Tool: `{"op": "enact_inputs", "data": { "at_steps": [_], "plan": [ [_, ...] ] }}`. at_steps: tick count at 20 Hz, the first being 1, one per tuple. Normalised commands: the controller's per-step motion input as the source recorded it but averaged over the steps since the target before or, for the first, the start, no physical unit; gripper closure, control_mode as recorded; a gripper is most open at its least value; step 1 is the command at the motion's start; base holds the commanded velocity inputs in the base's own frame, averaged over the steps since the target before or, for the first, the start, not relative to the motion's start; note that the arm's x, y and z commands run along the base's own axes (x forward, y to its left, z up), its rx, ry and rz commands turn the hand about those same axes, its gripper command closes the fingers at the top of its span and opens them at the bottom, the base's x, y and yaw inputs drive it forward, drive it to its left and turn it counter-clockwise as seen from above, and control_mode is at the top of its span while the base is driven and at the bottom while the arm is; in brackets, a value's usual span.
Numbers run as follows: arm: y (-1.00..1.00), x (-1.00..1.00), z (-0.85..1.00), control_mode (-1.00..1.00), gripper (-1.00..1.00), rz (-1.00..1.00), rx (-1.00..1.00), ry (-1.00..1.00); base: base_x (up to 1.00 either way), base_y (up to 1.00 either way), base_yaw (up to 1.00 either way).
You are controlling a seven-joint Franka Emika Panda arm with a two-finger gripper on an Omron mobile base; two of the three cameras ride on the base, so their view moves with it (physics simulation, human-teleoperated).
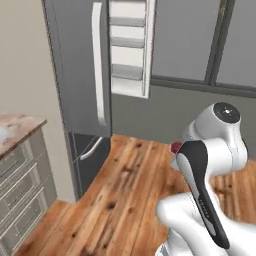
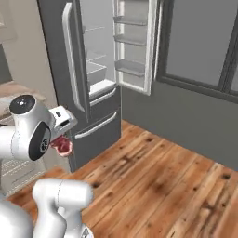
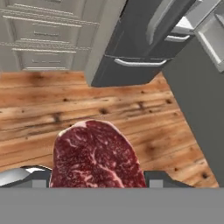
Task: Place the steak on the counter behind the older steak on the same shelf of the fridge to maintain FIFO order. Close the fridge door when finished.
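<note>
The pincer point(image 3: 98, 180) is closed on the steak point(image 3: 96, 155) — a dark red, marbled oval slab with a pale fat rim — and carries it above the plank floor point(image 3: 131, 118), clear of the marbled worktop point(image 1: 15, 131), presumably for transfer to the fridge point(image 2: 93, 69). In the right base view the steak point(image 2: 62, 145) hangs beside the arm, near the dark grey fridge, whose right door stands open on pale shelves — the older steak cannot be made out.
</note>
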Motion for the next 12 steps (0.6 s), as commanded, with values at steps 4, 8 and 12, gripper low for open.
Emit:
{"op": "enact_inputs", "data": {
  "at_steps": [4, 8, 12],
  "plan": [
    [0.00, 0.00, 0.00, 1.00, 1.00, 0.00, 0.00, 0.00, -0.08, 0.00, -0.83],
    [0.00, 0.00, 0.00, 1.00, 1.00, 0.00, 0.00, 0.00, 0.38, 0.39, -0.60],
    [0.00, 0.00, 0.00, 1.00, 1.00, 0.00, 0.00, 0.00, 0.87, 0.85, -0.15]
  ]
}}
